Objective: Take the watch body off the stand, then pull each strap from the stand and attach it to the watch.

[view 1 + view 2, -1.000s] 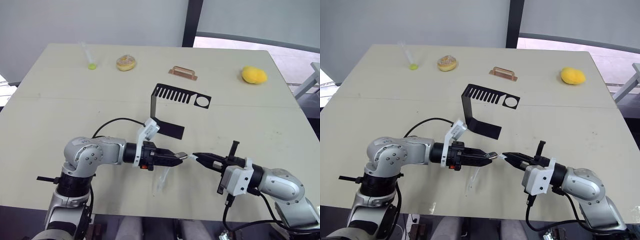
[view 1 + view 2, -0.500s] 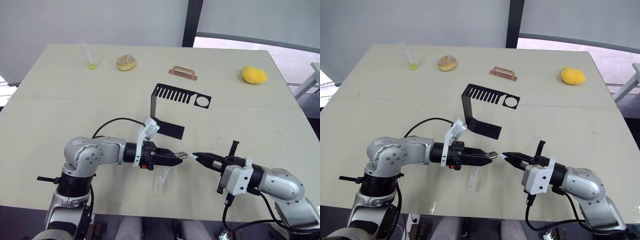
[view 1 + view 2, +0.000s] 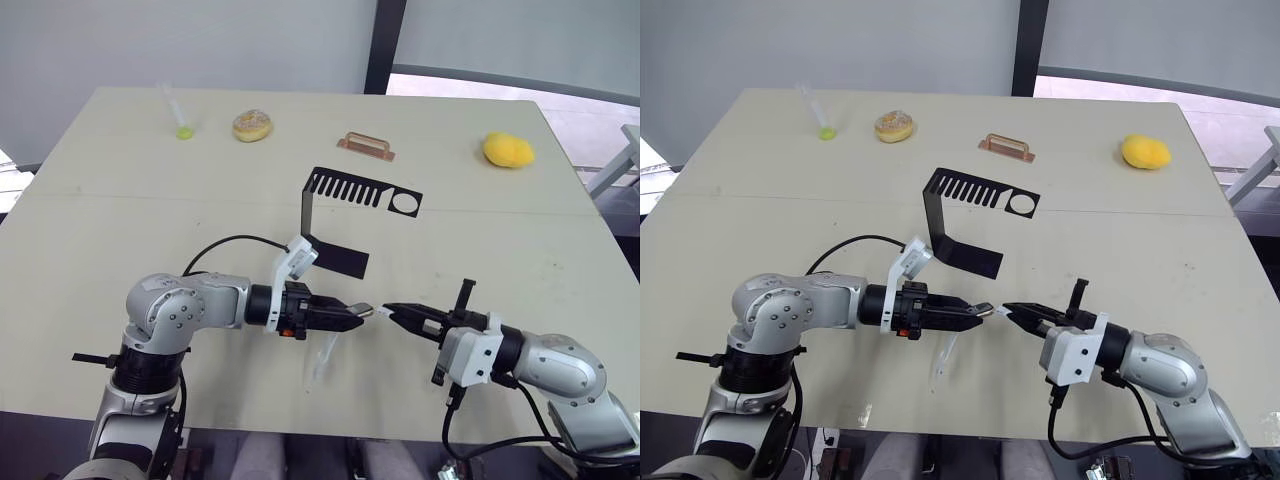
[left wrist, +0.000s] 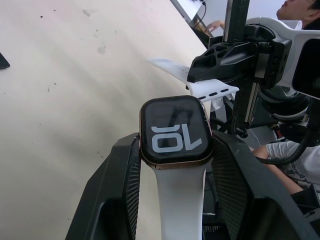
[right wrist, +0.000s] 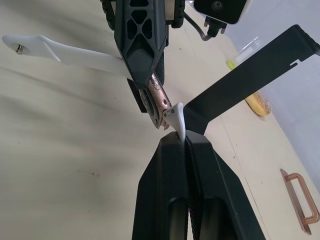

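L gripper [image 3: 358,314]: you've got the watch body [image 4: 175,131] clamped betw. its fingers, one white strap [image 4: 180,205] fitted, hanging below. R gripper [image 3: 392,311]: pinched tight on 2nd strap [image 5: 176,116], its tip touching the watch edge. Stand [image 3: 345,205]: beyond both grippers, no straps on it.

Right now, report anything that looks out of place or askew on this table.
Nothing stands out. The left gripper holds the watch body with one strap already attached. The right gripper pinches the second strap right at the watch's edge. The stand sits upright and bare behind them.
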Controlling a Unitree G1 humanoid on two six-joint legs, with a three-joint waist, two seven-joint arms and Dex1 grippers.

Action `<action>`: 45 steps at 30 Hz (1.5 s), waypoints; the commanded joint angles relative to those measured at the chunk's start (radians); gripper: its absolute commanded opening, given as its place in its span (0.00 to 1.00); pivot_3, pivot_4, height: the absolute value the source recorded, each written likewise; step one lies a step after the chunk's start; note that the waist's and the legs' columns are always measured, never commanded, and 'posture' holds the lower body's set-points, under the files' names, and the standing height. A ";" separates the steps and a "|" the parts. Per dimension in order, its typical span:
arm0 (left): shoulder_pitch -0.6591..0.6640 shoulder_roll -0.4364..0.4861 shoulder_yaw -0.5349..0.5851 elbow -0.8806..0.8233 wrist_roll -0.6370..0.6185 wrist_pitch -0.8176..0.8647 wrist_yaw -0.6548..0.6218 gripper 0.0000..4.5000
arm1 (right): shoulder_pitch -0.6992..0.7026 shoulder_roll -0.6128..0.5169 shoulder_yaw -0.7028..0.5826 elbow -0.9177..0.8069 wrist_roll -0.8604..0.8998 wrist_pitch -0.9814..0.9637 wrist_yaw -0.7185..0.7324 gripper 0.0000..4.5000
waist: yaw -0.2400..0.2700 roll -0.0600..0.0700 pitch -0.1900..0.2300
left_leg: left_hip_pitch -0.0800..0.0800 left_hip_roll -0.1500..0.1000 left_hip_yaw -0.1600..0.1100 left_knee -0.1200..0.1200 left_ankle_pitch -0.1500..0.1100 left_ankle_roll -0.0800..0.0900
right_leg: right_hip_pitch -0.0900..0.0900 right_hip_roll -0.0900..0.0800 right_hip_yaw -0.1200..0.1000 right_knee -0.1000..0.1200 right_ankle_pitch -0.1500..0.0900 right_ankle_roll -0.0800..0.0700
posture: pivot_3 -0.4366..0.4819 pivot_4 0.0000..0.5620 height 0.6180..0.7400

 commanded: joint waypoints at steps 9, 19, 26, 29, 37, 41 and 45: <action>-0.008 -0.023 0.004 -0.045 -0.039 0.008 -0.012 0.35 | 0.015 -0.018 0.002 -0.070 0.025 -0.004 -0.002 0.00 | 0.000 0.000 0.000 | 0.000 0.000 0.000 0.000 0.000 0.000 | 0.000 0.000 0.000 0.000 0.000 0.000 | 0.48 0.27 1.00; -0.007 -0.020 0.001 -0.047 -0.038 0.010 -0.015 0.35 | 0.021 -0.016 0.005 -0.068 0.021 -0.009 -0.008 0.00 | 0.000 0.000 0.000 | 0.000 0.000 0.000 0.000 0.000 0.000 | 0.000 0.000 0.000 0.000 0.000 0.000 | 0.48 0.27 1.00; -0.008 -0.019 -0.004 -0.048 -0.036 0.008 -0.016 0.35 | 0.014 -0.014 0.010 -0.061 0.021 -0.010 -0.008 0.00 | 0.000 0.000 0.000 | 0.000 0.000 0.000 0.000 0.000 0.000 | 0.000 0.000 0.000 0.000 0.000 0.000 | 0.48 0.27 1.00; -0.009 -0.023 -0.004 -0.048 -0.037 0.009 -0.014 0.35 | 0.013 -0.014 0.012 -0.059 0.021 -0.010 -0.006 0.00 | 0.000 0.000 0.000 | 0.000 0.000 0.000 0.000 0.000 0.000 | 0.000 0.000 0.000 0.000 0.000 0.000 | 0.48 0.27 1.00; -0.008 -0.029 -0.003 -0.051 -0.040 0.012 -0.010 0.35 | 0.014 -0.012 0.018 -0.054 0.019 -0.008 -0.006 0.00 | 0.000 0.000 0.000 | 0.000 0.000 0.000 0.000 0.000 0.000 | 0.000 0.000 0.000 0.000 0.000 0.000 | 0.48 0.27 1.00; -0.005 -0.031 -0.003 -0.054 -0.042 0.015 -0.010 0.35 | 0.016 -0.011 0.019 -0.051 0.017 -0.008 -0.007 0.00 | 0.000 0.000 0.000 | 0.000 0.000 0.000 0.000 0.000 0.000 | 0.000 0.000 0.000 0.000 0.000 0.000 | 0.48 0.27 1.00; -0.004 -0.034 -0.002 -0.056 -0.043 0.017 -0.010 0.35 | 0.020 -0.010 0.020 -0.044 0.016 -0.009 -0.007 0.00 | 0.000 0.000 0.000 | 0.000 0.000 0.000 0.000 0.000 0.000 | 0.000 0.000 0.000 0.000 0.000 0.000 | 0.48 0.27 1.00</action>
